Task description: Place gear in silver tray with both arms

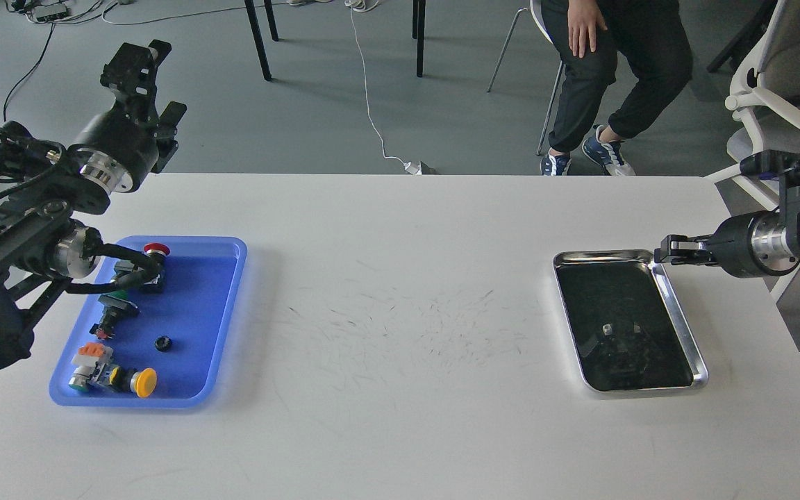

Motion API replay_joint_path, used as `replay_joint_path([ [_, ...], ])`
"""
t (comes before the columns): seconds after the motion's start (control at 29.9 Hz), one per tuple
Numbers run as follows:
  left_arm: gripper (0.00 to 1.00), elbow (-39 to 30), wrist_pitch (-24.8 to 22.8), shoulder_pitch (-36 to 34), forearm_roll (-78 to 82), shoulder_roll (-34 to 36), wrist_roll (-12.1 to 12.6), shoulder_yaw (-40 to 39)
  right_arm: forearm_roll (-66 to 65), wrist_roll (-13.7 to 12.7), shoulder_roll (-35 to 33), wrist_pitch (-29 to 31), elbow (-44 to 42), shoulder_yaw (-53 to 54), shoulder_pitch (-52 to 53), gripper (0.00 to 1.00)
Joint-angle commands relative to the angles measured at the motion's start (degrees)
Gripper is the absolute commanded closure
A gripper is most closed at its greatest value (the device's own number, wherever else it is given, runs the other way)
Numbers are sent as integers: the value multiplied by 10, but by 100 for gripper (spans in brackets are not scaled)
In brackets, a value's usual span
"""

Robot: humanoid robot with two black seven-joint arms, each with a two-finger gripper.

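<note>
The silver tray [686, 332] lies at the right of the white table; its dark bottom shows only faint reflections. A small black gear-like ring [162, 342] lies in the blue tray [223, 312] at the left. My left gripper [151, 87] is raised beyond the table's far-left edge, above and behind the blue tray, with its fingers apart and empty. My right gripper [665, 251] points left just over the silver tray's far right corner. Its two fingers are closed together. Nothing shows in it.
The blue tray also holds several push-button switches, with a red cap [157, 248], a green one [117, 301] and a yellow cap [143, 382]. A seated person [615, 76], chairs and a white cable [372, 111] are beyond the far edge.
</note>
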Motion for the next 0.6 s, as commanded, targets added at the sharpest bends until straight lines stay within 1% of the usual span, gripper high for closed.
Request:
replay_joint_path([
  [0.0, 3, 0, 0, -2, 0, 1, 1, 0, 0, -1, 47, -25, -40, 33, -50, 98],
  [0.1, 3, 0, 0, -3, 0, 1, 1, 0, 0, -4, 73, -39, -51, 35, -57, 98],
  [0.23, 3, 0, 0, -3, 0, 1, 1, -1, 1, -6, 94, -40, -52, 34, -66, 98],
  [0.37, 3, 0, 0, -3, 0, 0, 1, -1, 2, -5, 98, -36, -51, 27, -76, 91],
  [0.43, 3, 0, 0, -4, 0, 1, 1, -1, 1, -5, 98, -36, -50, 26, -86, 90],
  [0.5, 3, 0, 0, -4, 0, 0, 1, -1, 1, -5, 98, -35, -46, 26, -92, 88],
  [0.53, 3, 1, 0, -4, 0, 1, 1, -1, 1, -5, 97, -36, -46, 26, -91, 85],
  [0.57, 3, 0, 0, -4, 0, 1, 1, -1, 1, -5, 96, -36, -46, 26, -89, 79],
])
